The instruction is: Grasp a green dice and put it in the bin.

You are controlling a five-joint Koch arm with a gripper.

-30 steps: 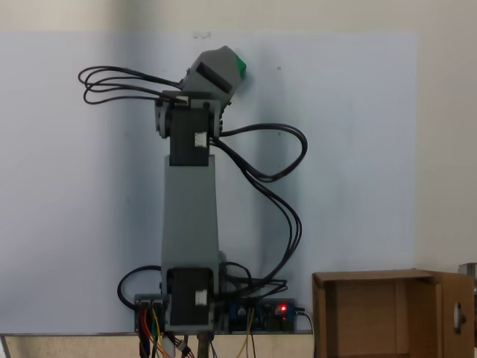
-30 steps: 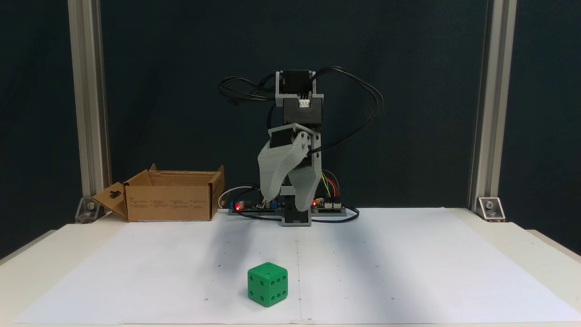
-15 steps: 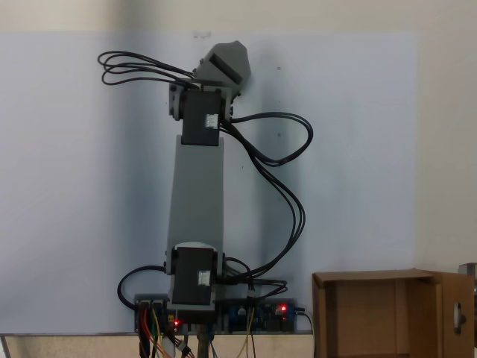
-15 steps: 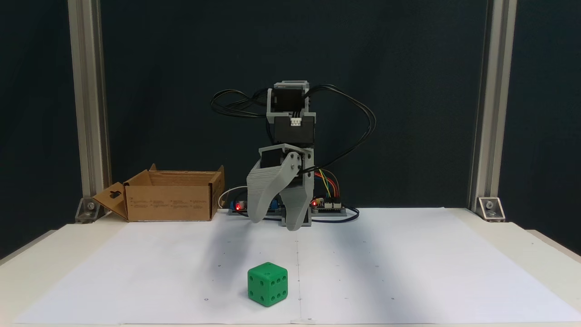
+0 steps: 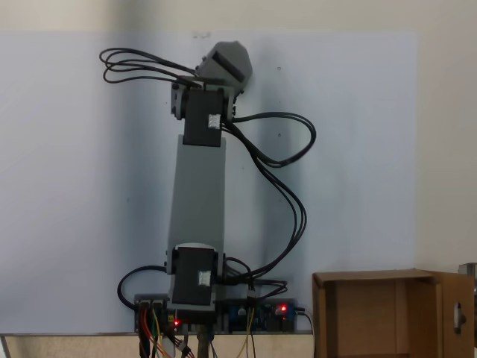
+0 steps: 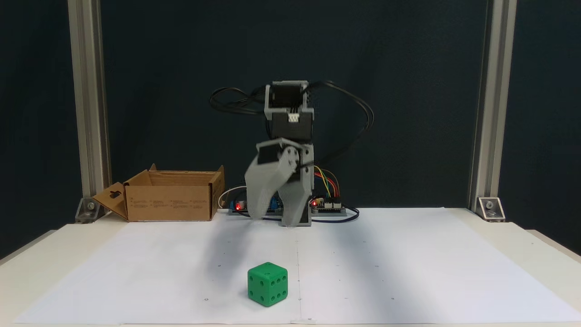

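1. The dice (image 6: 268, 284) sits on the white paper (image 6: 408, 272), near the front edge, touching nothing. We take it as our landmark and place everything else from it.

2. Our gripper (image 6: 272, 219) hangs above and behind the dice, toward the arm's base, and well apart from it. Its tips point down at the paper. In that front fixed view it lies only slightly off the dice's line, a little toward the view's right.

3. The two jaws stand spread, with a clear gap between the tips, and they hold nothing. The left-hand jaw in that view is blurred, so we judge the spread roughly: wide enough, we think, to straddle the dice.

4. The coming move turns on one relation: the dice lies forward of and below the gripper. We judge that we must reach out from the base and come down, with hardly any sideways shift. As a cube, the dice has no long axis to align with.

5. The bin (image 6: 170, 195) stands behind the dice and to the view's left, beside the base, flaps up; the fixed view from above shows it too (image 5: 373, 313).

6. The grasp is not yet made.
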